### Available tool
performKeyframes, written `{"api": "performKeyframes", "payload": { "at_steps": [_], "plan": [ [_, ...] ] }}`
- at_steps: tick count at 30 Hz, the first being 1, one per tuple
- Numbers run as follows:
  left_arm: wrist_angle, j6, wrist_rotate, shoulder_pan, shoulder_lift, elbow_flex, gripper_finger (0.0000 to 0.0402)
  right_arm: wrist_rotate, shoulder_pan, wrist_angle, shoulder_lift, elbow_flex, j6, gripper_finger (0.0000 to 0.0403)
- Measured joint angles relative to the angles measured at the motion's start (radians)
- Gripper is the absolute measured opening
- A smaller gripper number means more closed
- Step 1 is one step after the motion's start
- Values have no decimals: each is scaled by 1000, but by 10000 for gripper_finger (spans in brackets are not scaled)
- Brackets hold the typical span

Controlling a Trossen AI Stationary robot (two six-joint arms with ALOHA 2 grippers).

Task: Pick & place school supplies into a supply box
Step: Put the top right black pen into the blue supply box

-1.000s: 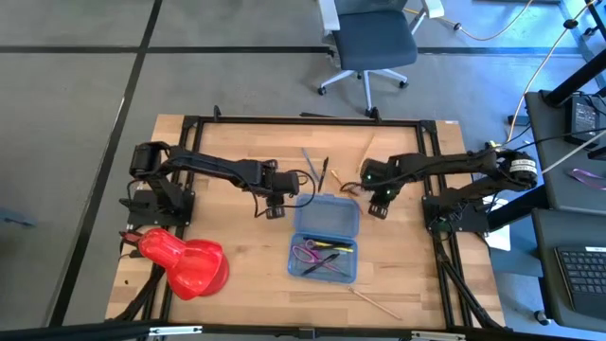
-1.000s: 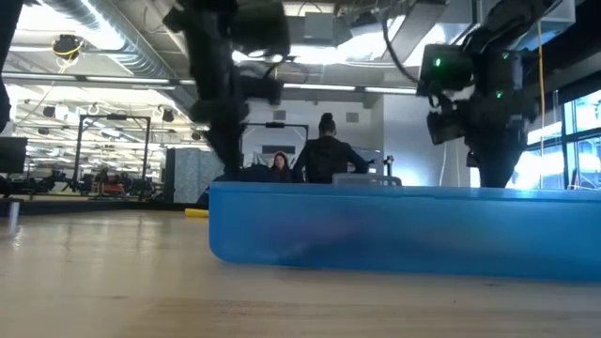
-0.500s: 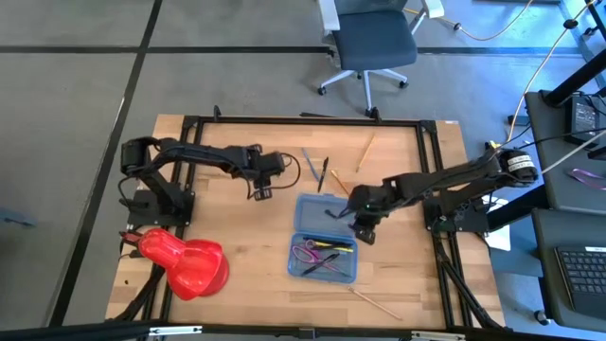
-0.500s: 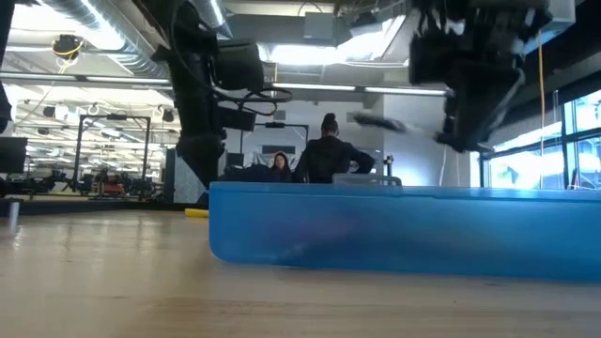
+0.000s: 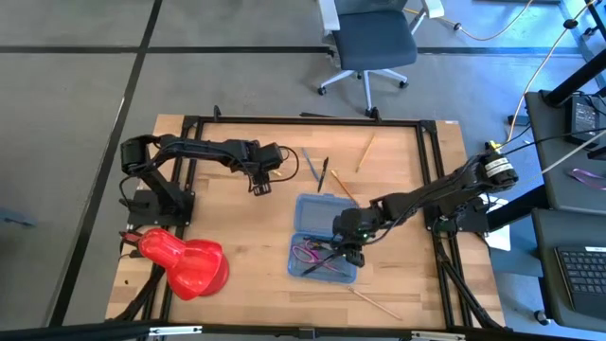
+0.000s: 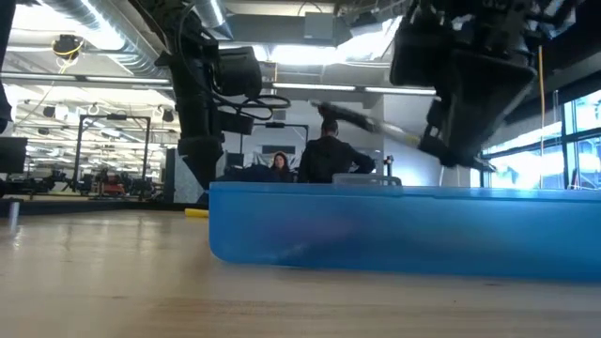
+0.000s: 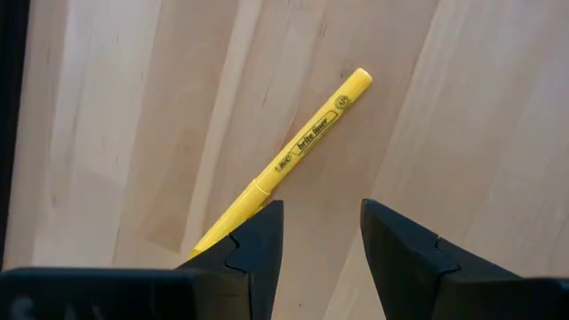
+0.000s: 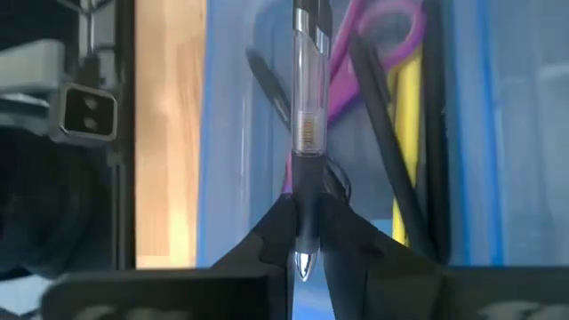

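Clamping a clear pen, the right gripper aims it lengthwise along the supply box.

Yellow pen lying diagonally on wooden table, jaws apart, one perhaps overlapping its end

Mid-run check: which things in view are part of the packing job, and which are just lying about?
Job:
- supply box
- scissors inside it
- clear pen, gripped by the right claw
- yellow highlighter, below the open left claw
- loose wooden pencil

Lying about:
- red blob
- office chair
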Motion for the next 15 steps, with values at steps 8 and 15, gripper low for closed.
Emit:
{"api": "performKeyframes", "payload": {
  "at_steps": [8,15],
  "plan": [
    [-1,44,-2,0,0,0,144,-20,23,-1,77,0,1,44],
    [-5,55,-2,0,0,1,165,-61,22,-4,110,0,50,44]
  ]
}}
